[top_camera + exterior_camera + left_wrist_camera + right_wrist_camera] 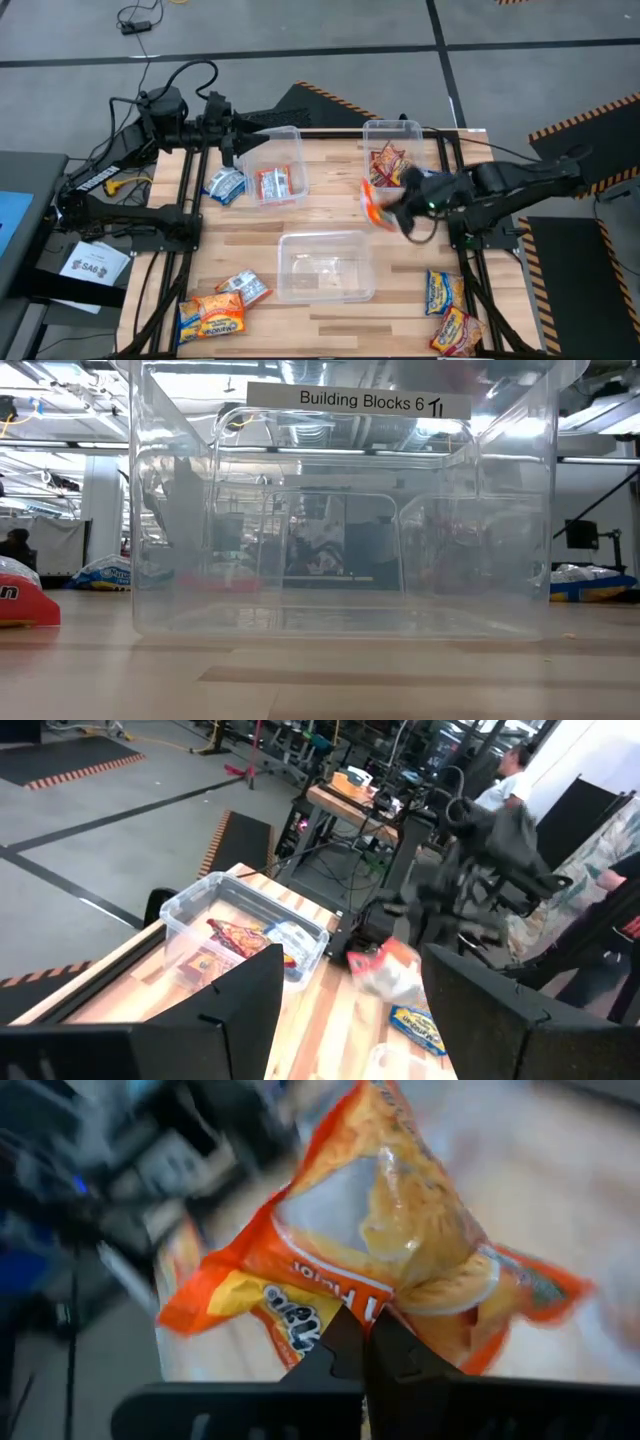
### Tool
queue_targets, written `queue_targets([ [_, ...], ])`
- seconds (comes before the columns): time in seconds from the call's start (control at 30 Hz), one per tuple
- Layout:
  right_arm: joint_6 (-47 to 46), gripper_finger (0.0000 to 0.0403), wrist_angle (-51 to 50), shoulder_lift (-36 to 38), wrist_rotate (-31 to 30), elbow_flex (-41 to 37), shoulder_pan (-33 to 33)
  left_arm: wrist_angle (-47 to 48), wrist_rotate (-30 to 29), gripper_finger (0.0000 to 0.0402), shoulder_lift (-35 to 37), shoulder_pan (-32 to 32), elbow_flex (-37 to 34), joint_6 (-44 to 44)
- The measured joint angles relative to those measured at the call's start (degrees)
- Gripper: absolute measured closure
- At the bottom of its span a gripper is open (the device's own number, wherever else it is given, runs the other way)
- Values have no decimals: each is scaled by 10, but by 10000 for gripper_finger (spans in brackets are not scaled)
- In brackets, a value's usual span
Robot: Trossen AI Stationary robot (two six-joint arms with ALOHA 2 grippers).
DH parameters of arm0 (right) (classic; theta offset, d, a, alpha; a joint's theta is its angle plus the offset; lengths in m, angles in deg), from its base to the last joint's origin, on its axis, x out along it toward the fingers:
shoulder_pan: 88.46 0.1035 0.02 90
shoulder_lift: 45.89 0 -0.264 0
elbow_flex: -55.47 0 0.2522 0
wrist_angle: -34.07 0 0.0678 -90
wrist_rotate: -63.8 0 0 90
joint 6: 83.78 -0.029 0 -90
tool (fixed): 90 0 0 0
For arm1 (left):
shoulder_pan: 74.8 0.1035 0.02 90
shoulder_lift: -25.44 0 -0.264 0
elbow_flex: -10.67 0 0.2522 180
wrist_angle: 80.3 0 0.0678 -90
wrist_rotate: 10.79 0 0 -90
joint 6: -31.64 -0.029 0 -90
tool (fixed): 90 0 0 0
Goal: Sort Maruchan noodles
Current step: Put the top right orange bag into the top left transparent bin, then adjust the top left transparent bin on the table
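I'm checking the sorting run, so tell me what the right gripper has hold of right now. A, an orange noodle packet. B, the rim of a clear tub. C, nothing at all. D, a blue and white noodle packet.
A: in the right wrist view the right gripper is shut on an orange noodle packet, and the high view shows that packet lifted beside the clear tub on the right.

- Three clear tubs are standing on the table
- About ten noodle packets are showing, some overlapping so the count is rough: three blue-white, the rest orange or red
- Two dark arms are reaching in, one gripper each
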Motion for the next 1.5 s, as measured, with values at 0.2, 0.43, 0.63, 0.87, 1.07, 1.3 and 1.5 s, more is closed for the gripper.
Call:
queue_targets([
  [0.2, 141, 396, 225, -110, 43, 8, -100, -12, 0, 180, 0, 0, 0, 0],
  [0.43, 170, 396, 574, -298, 168, 14, -178, -41, 0, 180, 0, 0, 0, 0],
  [0.63, 141, 396, 653, -400, 181, 80, -216, -51, -1, 180, 0, 0, 0, 9],
  [0.87, 80, 343, 650, -458, 194, 131, -240, -58, -1, 180, 0, 0, 0, 10],
  [1.07, 78, 239, 639, -467, 199, 143, -248, -60, -1, 180, 0, 0, 0, 10],
  [1.3, 104, 138, 542, -403, 315, 143, -289, -59, 0, 180, 0, 0, 0, 6],
  [1.5, 230, 130, 277, -291, 348, 143, -299, -53, 0, 180, 0, 0, 0, -23],
])
